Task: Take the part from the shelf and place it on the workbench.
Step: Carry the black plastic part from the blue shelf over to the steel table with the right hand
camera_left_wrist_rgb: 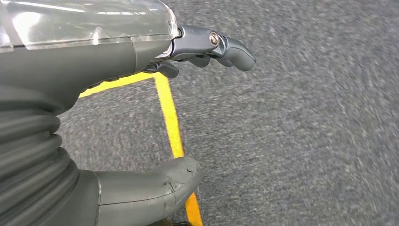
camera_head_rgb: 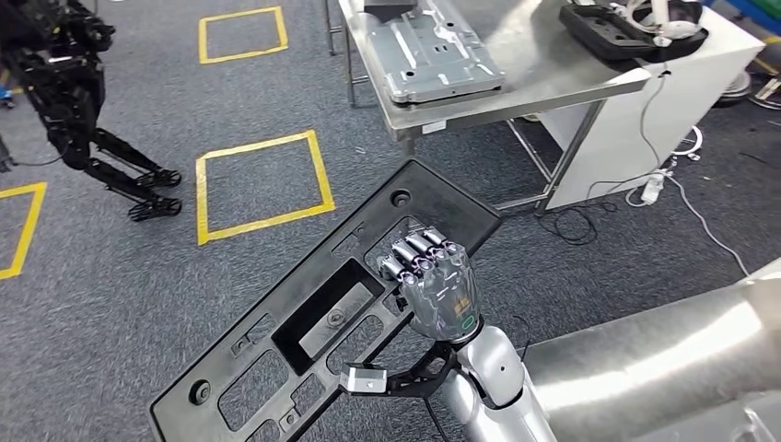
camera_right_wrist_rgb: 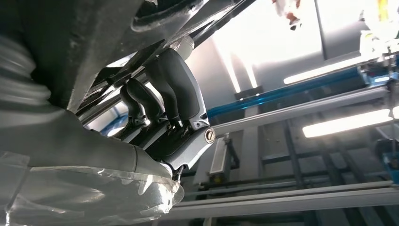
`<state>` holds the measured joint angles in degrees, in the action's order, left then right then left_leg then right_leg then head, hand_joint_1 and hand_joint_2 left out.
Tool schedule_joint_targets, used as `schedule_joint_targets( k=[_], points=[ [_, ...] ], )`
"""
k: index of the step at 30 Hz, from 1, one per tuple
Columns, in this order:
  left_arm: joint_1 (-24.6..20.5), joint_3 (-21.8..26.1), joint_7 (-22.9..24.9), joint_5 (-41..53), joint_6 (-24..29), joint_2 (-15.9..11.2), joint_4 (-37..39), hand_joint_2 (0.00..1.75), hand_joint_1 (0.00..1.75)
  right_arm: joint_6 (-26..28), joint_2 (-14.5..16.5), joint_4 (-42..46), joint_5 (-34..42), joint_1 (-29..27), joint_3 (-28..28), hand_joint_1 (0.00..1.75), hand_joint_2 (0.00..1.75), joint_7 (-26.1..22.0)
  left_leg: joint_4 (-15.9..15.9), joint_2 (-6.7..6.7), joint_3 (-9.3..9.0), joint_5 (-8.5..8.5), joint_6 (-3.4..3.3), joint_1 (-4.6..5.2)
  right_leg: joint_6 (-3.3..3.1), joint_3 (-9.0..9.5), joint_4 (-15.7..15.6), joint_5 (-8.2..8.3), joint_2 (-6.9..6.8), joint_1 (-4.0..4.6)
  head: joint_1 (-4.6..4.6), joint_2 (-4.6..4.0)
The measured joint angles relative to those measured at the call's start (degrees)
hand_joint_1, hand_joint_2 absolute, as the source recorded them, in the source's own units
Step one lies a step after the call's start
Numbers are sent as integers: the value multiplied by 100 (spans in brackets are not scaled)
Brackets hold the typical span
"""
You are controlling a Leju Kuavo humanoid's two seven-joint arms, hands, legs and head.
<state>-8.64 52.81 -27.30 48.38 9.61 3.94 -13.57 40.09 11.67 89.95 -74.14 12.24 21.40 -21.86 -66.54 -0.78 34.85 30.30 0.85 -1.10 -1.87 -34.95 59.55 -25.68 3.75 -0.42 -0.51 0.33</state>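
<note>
A long black plastic part [camera_head_rgb: 304,313] with many cut-outs hangs over the grey carpet, slanting from lower left to upper right. My right hand [camera_head_rgb: 433,281] grips it from below near its upper end, fingers curled over an inner edge. From the right wrist camera the dark fingers [camera_right_wrist_rgb: 169,89] hook around the part's black underside [camera_right_wrist_rgb: 89,42]. The steel workbench [camera_head_rgb: 553,83] stands ahead at the top, a grey metal plate [camera_head_rgb: 433,51] lying on it. My left hand [camera_left_wrist_rgb: 141,94] hangs over the carpet with thumb and fingers apart, holding nothing.
Yellow tape squares [camera_head_rgb: 262,184] mark the floor to the left. A black legged robot [camera_head_rgb: 74,101] stands at the far left. A white cabinet [camera_head_rgb: 663,101] carrying a black tray [camera_head_rgb: 631,32] sits right of the bench, with cables [camera_head_rgb: 681,193] trailing on the floor.
</note>
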Motion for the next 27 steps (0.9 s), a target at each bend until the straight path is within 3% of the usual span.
schedule_joint_targets(
  k=[1, 3, 5, 6, 8, 10, 12, 13, 16, 17, 19, 21, 22, 24, 26, 27],
  points=[
    [-2, 0, 0, 0, 3, -2, 0, 175, 0, 0, 0, 1, 0, 3, 0, 175, 175, 0, 359, -106, -159, -138, -10, -10, 22, -15, 21, 0, 65, 3, 1, 0],
    [-5, 0, 1, 0, 10, -5, 0, 175, 0, 0, 0, 2, 0, 3, 1, 175, 175, 0, 713, -249, -307, -210, -40, -10, 95, -67, 38, 24, 173, 3, 1, 0],
    [-9, 1, 2, 1, 16, -3, 0, 175, 0, 0, -2, 3, 0, -3, 2, 175, 175, 0, 755, -182, -312, -230, -101, 0, 183, -111, 17, 70, 264, -1, 0, 0],
    [-15, 1, 1, 1, 17, 0, 0, 175, 0, 1, -3, 4, 0, -8, 2, 175, 175, 0, 785, -127, -315, -260, -145, -5, 217, -130, 32, 57, 218, 5, 2, 0],
    [-22, 1, 1, 3, 19, 5, 0, 175, 0, 1, -6, 5, 1, -7, 2, 175, 175, 0, 847, 0, -321, -316, -241, -13, 259, -265, 326, -160, -44, 24, 9, 0],
    [-11, 1, 1, 3, 21, 4, 0, 175, 0, 0, -8, 5, 2, -9, 2, 175, 175, 0, 850, 130, -303, -329, -285, 13, 271, -575, 1034, -555, -293, 15, 14, 0],
    [2, 2, 1, 3, 22, -1, 0, 175, 0, 0, -13, 4, 2, -21, 2, 175, 175, 0, 831, 262, -278, -325, -290, 29, 280, -819, 1592, -739, -340, 4, 15, 0],
    [2, 2, 1, 3, 22, -2, 0, 175, 0, 0, -16, 3, 2, -26, 2, 175, 175, 0, 824, 324, -274, -320, -289, 32, 281, -797, 1582, -672, -354, 3, 15, 0],
    [-5, 2, 0, 3, 21, -2, 0, 175, 0, 0, -20, 3, 2, -28, 2, 175, 175, 0, 813, 463, -301, -293, -266, 37, 244, -241, 607, -154, -485, 12, 15, 0],
    [-8, 2, 0, 3, 21, -2, 0, 175, 0, 0, -20, 3, 2, -24, 2, 175, 175, 0, 809, 495, -309, -281, -250, 49, 219, -77, 301, -79, -583, 38, 15, 0],
    [-13, 2, 1, 3, 21, -1, 0, 175, 0, 0, -19, 4, 2, -17, 2, 175, 175, 0, 802, 552, -314, -266, -209, 75, 171, 30, 55, -73, -666, 77, 13, 0],
    [-23, 2, 2, 5, 22, -1, 0, 175, 0, 0, -19, 5, 2, -14, 2, 175, 175, -1, 807, 638, -325, -264, -154, 87, 125, 27, -10, -69, -600, 96, 13, 0],
    [-33, 2, 2, 6, 22, -1, 0, 175, 0, 0, -19, 6, 0, -14, 3, 175, 175, -1, 793, 623, -326, -241, -120, 77, 98, 26, -32, -50, -552, 86, 13, 0],
    [-42, 1, 2, 9, 22, -1, 0, 175, 0, 0, -17, 7, -7, -5, 4, 175, 175, 1, 557, 430, -235, -51, -57, 49, 32, 31, -78, -6, -469, 48, 12, 0],
    [-26, 1, 2, 10, 22, -2, 0, 175, 0, 0, -12, 8, -20, 1, 4, 175, 175, 15, -80, 201, 46, 307, -9, 29, -7, 26, -91, 18, -397, 27, 11, 0],
    [-11, 2, 2, 10, 22, -3, 0, 175, 0, 0, -11, 8, -26, -1, 3, 175, 175, 30, -457, 157, 221, 456, 9, 26, -14, 19, -87, 21, -357, 26, 11, 0]
  ],
)
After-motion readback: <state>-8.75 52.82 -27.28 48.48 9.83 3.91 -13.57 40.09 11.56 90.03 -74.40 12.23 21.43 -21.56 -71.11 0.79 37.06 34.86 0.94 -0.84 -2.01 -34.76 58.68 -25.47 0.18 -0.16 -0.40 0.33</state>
